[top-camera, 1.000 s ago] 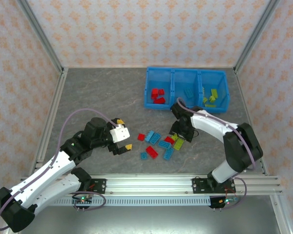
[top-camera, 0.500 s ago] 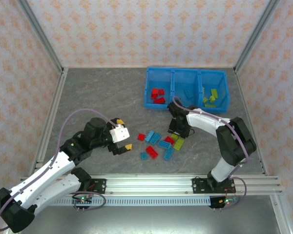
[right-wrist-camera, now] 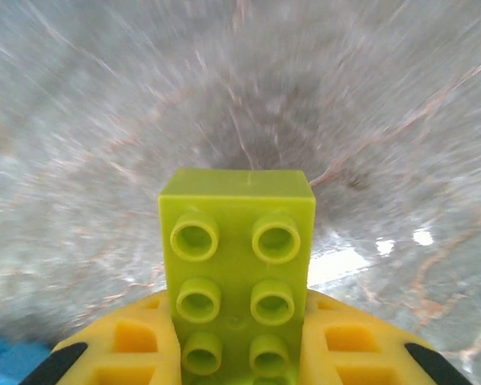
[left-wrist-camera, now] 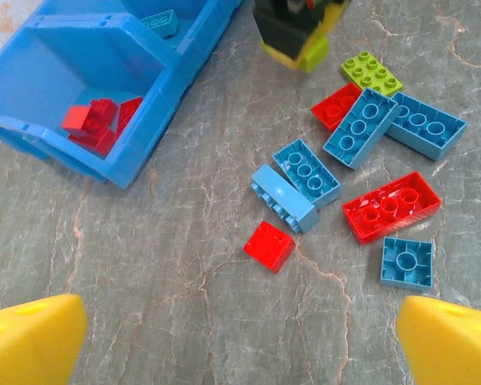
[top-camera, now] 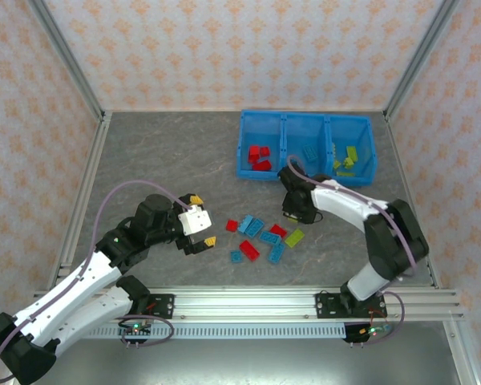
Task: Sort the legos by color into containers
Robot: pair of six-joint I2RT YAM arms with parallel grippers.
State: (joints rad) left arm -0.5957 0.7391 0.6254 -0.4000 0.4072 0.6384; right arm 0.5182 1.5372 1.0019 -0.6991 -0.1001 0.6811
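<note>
Studded yellow-green plastic brick (right-wrist-camera: 236, 273) between right jaws, over veined tabletop (right-wrist-camera: 104, 104)

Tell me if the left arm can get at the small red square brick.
Probably yes: the open left pincer faces the small red square brick, with only bare table between them.

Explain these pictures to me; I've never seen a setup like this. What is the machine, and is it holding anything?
Two robot arms stand at a grey table. One picture looks down from above and behind them; the other two come from cameras on their wrists. Loose red, blue and green bricks lie near a blue bin of three compartments. The left gripper hangs open beside the pile. The right gripper is shut on a yellow-green brick.
</note>
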